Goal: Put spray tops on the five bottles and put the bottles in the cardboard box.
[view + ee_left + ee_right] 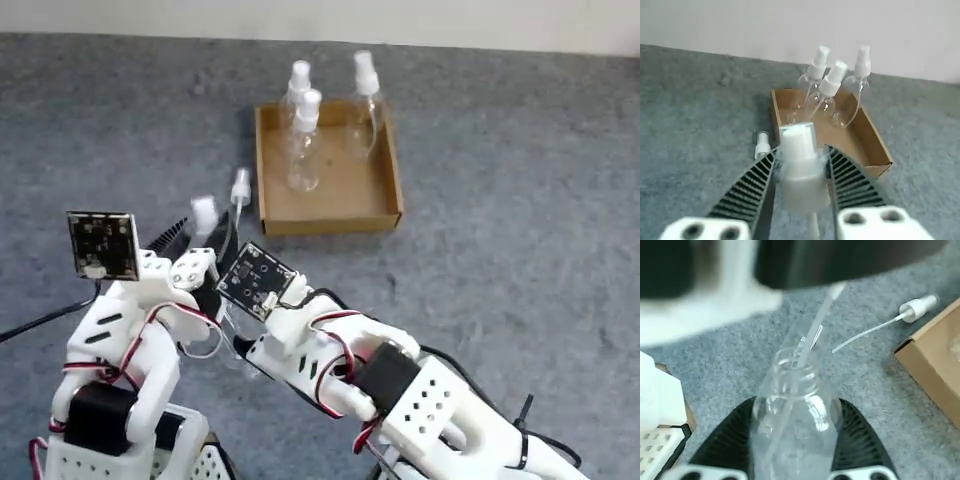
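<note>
Both our jaws are clenched: left on the spray top (799, 150), right on the open bottle (792, 425) directly below it, dip tube (812, 334) inside the neck.

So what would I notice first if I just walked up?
Probably this, up front: the left end effector pinches a spray top whose tube dips into the clear bottle gripped by the right end effector. Farther back, three capped bottles stand in the cardboard box.
</note>
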Controlling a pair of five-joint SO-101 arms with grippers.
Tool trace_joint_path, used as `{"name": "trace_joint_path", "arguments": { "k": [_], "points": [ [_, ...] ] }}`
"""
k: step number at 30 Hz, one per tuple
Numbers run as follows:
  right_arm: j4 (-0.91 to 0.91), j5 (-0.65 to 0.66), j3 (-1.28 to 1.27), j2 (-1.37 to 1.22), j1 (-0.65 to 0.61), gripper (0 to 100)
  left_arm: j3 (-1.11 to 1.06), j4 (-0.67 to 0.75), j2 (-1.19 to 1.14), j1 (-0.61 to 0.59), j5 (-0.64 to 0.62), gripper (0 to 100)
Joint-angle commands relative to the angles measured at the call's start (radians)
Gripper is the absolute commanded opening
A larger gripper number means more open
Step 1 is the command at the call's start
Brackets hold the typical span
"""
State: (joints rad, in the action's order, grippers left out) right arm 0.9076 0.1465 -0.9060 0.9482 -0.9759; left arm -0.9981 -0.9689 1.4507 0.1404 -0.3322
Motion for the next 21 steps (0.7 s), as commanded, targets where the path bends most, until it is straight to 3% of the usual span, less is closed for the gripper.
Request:
{"name": "trace_joint_path", "arguments": {
  "k": [1,6,8,21],
  "points": [
    [-0.058,0.002,0.01,0.038,0.031,0.4,0.001,-0.006,-0.005,0.024,0.012,0],
    [-0.275,-0.012,0.002,0.036,0.13,0.4,-0.015,-0.005,-0.005,0.027,0.012,0],
    [-0.355,-0.077,0.001,0.035,0.137,0.4,-0.051,-0.002,-0.005,0.044,0.015,0],
    [-0.435,-0.235,-0.002,0.038,0.228,0.4,-0.088,-0.006,-0.005,0.088,0.068,0]
  ]
}}
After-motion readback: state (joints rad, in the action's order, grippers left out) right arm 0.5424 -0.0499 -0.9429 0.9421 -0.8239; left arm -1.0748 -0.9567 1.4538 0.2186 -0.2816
